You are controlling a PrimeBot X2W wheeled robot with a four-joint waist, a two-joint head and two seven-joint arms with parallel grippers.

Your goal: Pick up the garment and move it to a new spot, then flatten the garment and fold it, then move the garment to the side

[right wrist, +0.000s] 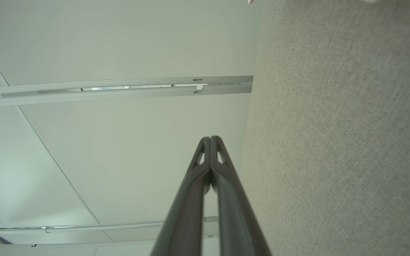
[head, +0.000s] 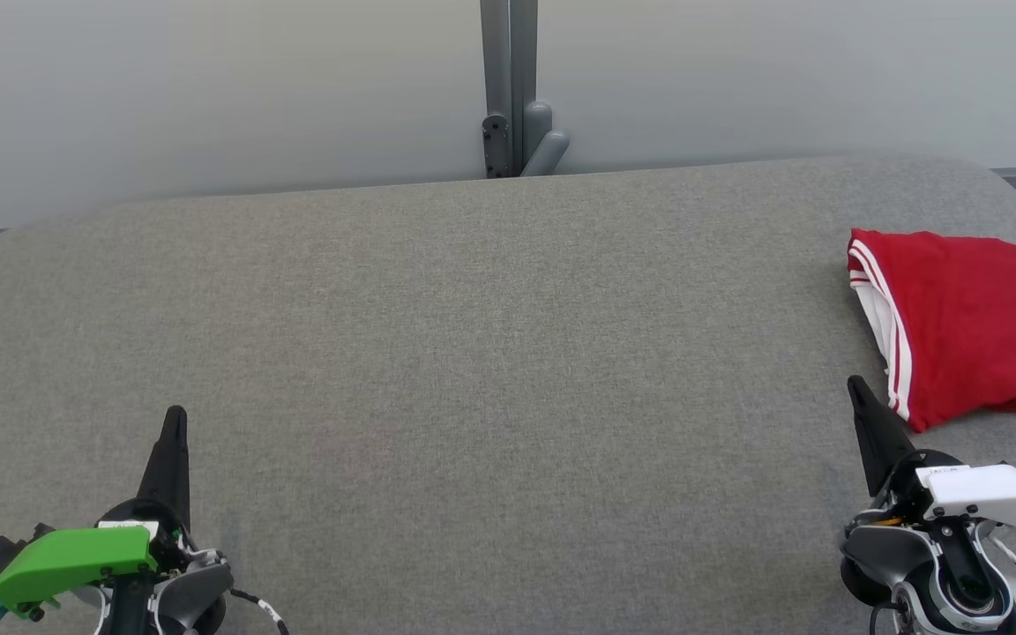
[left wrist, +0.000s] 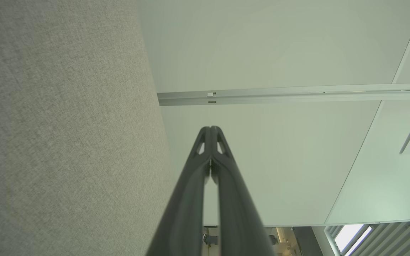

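Lying on the grey table [head: 473, 353], the red garment [head: 975, 326] sits far right.

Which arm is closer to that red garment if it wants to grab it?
The right. The right gripper sits just short of the red garment, near the right edge of the table, fingers shut. The left gripper is at the opposite side, far from it.

Garment [head: 971, 326] lies on the surface [head: 473, 353] at its right edge — right hand [head: 855, 384] just before it, left hand [head: 175, 414] far left.
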